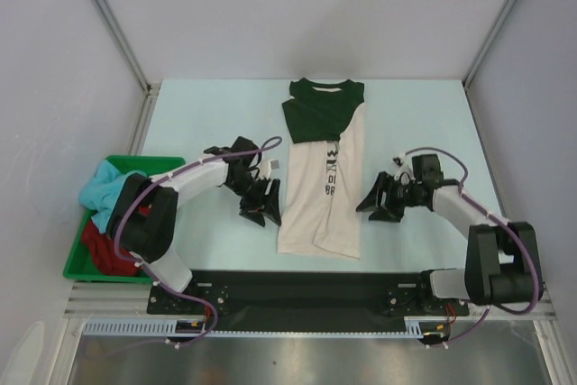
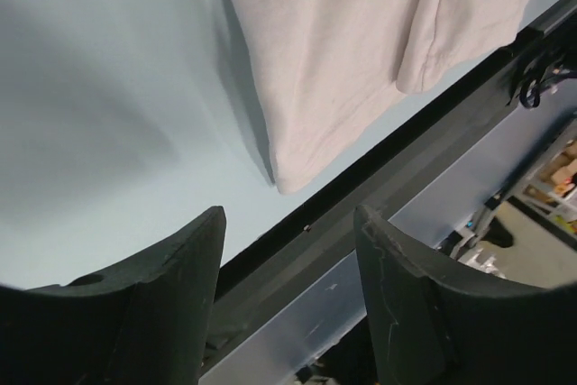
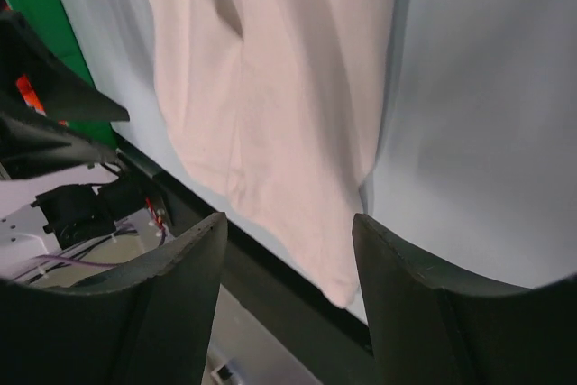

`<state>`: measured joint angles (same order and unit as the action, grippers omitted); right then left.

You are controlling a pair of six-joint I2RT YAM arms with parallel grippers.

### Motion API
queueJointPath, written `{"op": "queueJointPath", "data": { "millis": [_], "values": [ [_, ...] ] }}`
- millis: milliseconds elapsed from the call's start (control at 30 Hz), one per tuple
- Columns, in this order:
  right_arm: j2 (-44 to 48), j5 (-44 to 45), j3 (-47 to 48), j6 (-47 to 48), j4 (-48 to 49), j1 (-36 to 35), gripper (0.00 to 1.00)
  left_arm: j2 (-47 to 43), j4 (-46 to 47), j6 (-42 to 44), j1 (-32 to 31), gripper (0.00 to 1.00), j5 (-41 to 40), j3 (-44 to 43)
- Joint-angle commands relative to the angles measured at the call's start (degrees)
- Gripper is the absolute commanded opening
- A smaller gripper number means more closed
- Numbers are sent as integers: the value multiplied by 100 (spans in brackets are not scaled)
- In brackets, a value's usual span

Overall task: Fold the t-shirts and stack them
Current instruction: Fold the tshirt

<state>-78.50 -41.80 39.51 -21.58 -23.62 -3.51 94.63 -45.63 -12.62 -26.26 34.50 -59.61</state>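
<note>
Top external view: pale blue table (image 1: 207, 132) inside a white-walled booth, metal frame posts (image 1: 108, 15) slanting up at the back corners. Mid-table, cream shirt (image 1: 320, 214) folded into a long narrow strip, black lettering (image 1: 330, 173) facing up, hem toward the arm bases. Dark green sleeves (image 1: 325, 110) folded across its far end, covering that part. Left pincer (image 1: 261, 205) just beside the strip's left edge, right pincer (image 1: 377, 200) near its right edge; both low over the table, clear of the cloth, jaws spread, nothing gripped. At the near left, green bin (image 1: 74, 250) holding light blue cloth (image 1: 99, 188) and dark red cloth (image 1: 99, 252), left arm's elbow partly in front of it. Black base plate (image 1: 297, 290) along the near edge, purple cables (image 1: 212, 161) looping along both arms.

Left wrist view: black fingers (image 2: 171, 304) wide apart, gap empty. Beyond them bare table with a soft shadow, then a corner of the cream strip (image 2: 352, 42) lying flat close to a black rail (image 2: 388, 182). Past the rail, blurred room clutter.

Right wrist view: fingers (image 3: 415, 313) likewise wide, holding nothing. Ahead, the cream strip (image 3: 279, 105) running away, a bit of lettering at the top edge, one corner close to the table's dark edge. Bare table to the right; green bin wall and dark parts of the other arm at far left.
</note>
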Motion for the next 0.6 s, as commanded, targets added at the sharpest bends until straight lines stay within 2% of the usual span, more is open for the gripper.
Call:
{"op": "queueJointPath", "data": {
  "millis": [0, 167, 567],
  "values": [
    [615, -136, -583, -645, 207, -175, 63, -50, 774, -802, 51, 64, 399, 300],
    [600, 154, -655, -716, 69, -484, 65, 293, 1091, -1005, 51, 63, 295, 653],
    [-201, 682, -655, -830, -372, -879, 63, 91, 1635, -1374, 25, 58, 250, 1400]
  ]
}}
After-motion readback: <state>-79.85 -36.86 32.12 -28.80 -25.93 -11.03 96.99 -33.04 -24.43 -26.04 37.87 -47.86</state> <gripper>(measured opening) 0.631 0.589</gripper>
